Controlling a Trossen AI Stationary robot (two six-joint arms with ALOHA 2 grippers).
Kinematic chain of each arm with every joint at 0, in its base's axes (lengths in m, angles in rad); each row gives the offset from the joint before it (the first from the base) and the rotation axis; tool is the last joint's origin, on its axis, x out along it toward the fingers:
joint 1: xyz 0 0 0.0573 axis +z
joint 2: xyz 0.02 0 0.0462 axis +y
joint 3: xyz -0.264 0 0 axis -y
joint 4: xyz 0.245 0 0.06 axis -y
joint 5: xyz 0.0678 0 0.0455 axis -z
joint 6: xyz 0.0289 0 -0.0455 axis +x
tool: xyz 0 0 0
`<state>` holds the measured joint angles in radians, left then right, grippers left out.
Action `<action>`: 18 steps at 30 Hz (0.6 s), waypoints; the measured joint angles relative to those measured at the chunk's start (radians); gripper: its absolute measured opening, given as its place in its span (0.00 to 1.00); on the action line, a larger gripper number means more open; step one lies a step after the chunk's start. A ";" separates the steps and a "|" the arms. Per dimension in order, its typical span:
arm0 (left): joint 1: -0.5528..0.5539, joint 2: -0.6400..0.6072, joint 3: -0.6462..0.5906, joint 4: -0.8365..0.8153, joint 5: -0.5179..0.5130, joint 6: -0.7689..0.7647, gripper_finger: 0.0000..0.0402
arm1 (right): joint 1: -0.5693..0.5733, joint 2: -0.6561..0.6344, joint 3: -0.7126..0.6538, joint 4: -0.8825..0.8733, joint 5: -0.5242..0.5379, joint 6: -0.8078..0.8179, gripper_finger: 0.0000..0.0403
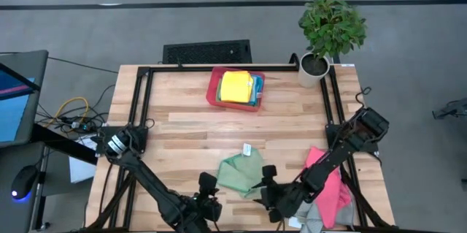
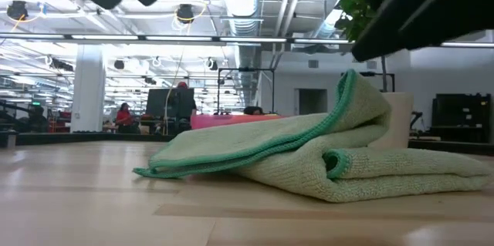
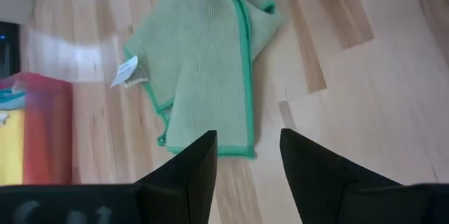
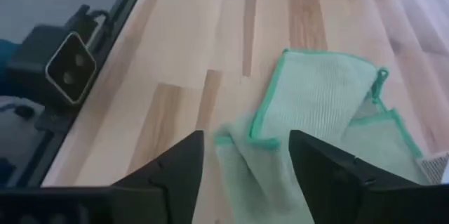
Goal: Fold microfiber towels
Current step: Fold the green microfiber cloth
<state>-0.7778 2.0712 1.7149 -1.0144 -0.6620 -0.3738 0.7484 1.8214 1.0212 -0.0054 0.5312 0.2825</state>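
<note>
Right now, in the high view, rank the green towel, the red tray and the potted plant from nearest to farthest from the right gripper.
Measured from the right gripper, low on the table near its front edge:
1. Green towel, right beside the fingers, toward the left arm's side.
2. Red tray, mid-table toward the back, with folded towels in it.
3. Potted plant, at the back right corner.

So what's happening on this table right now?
A two-armed robot is folding towels. A green towel lies partly folded on the table, with nothing gripping it. The right gripper hangs open over one edge of it, and the left gripper is open just beside it. A red tray at the far side holds folded towels, and more towels wait under the right arm.
</note>
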 joint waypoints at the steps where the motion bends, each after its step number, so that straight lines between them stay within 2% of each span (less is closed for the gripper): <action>1: -0.002 0.000 0.000 0.000 -0.001 -0.006 0.38 | -0.009 0.000 0.006 -0.006 -0.018 0.002 0.59; 5: -0.004 0.000 0.000 -0.001 -0.001 -0.025 0.38 | -0.037 0.000 0.004 -0.072 -0.044 0.025 0.60; 14: -0.004 0.000 0.000 -0.009 -0.002 -0.032 0.38 | -0.075 0.000 0.004 -0.058 -0.085 0.008 0.59; 18: -0.004 0.000 0.000 -0.013 -0.001 -0.032 0.37 | -0.078 0.047 0.003 -0.017 -0.102 0.002 0.59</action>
<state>-0.7818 2.0712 1.7149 -1.0272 -0.6632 -0.4057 0.6706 1.8687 1.0239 -0.0223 0.4294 0.2843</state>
